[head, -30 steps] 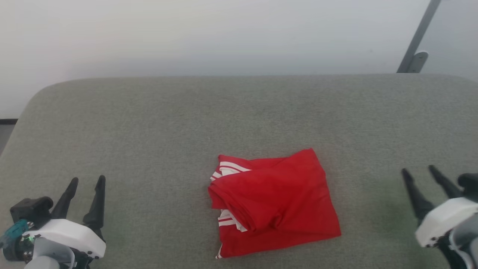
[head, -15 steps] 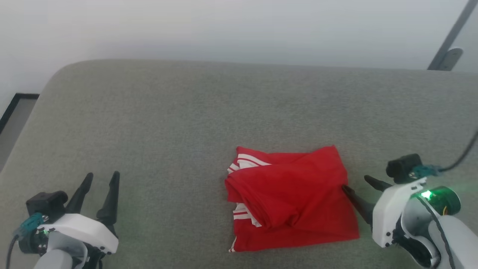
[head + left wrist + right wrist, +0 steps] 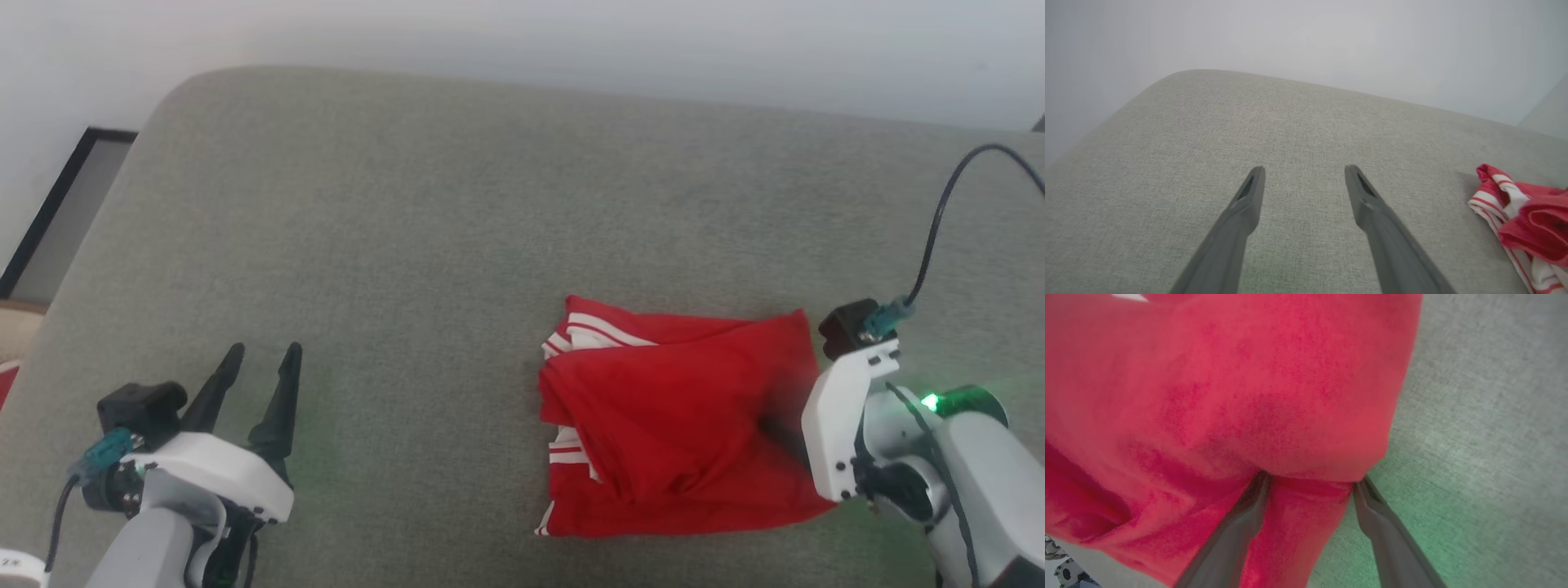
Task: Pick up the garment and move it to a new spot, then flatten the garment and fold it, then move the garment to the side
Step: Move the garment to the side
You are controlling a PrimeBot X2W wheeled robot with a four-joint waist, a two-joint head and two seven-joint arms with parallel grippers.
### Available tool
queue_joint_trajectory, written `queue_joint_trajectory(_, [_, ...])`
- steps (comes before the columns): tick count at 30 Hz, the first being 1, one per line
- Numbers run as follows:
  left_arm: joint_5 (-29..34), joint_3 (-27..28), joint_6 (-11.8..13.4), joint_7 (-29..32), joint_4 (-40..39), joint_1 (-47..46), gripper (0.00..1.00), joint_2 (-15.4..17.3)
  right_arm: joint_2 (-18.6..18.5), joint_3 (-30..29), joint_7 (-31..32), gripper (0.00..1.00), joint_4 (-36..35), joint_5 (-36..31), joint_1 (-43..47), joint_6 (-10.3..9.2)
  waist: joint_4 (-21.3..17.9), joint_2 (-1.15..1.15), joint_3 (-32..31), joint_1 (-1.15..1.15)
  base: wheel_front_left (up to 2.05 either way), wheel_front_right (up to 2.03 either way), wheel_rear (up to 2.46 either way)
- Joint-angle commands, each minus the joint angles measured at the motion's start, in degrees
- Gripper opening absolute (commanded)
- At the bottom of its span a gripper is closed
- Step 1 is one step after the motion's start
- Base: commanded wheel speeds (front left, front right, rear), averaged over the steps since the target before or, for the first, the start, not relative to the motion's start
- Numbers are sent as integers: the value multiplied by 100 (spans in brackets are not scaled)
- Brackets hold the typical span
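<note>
The garment (image 3: 678,425) is a red shirt with white-striped trim, lying folded in a rough rectangle on the grey padded surface (image 3: 408,245). My right gripper's white housing (image 3: 841,425) stands at the garment's right edge. In the right wrist view the right gripper (image 3: 1312,477) is open, and both fingertips are tucked under a fold of the red garment (image 3: 1249,396). My left gripper (image 3: 265,349) is open over bare surface at the lower left, well apart from the cloth. Its wrist view shows the left gripper (image 3: 1304,169) empty, with the garment's striped edge (image 3: 1527,220) off to the right.
The padded surface has a rounded far-left corner (image 3: 188,90), with a pale wall behind it. A dark-framed panel (image 3: 65,204) lies beyond the left edge. A black cable (image 3: 939,220) arcs up from my right wrist.
The head camera has shifted, sliding the whole scene rightward. My right gripper has swung in from the right to the garment's right edge and pushed its fingers under the fold. The left gripper stays open.
</note>
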Motion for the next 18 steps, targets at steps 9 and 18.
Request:
queue_joint_trajectory(9, [-40, -22, -7, -24, 75, -234, 100, -58, 279, -97, 618, 0, 159, -41, -29, 1, 141, 0, 182, 0, 0, 0, 0])
queue_joint_trajectory(18, [79, 55, -7, -24, -87, -388, 100, 24, -134, -748, 730, 0, -508, -270, -308, -3, -240, 0, 187, 0, 0, 0, 0])
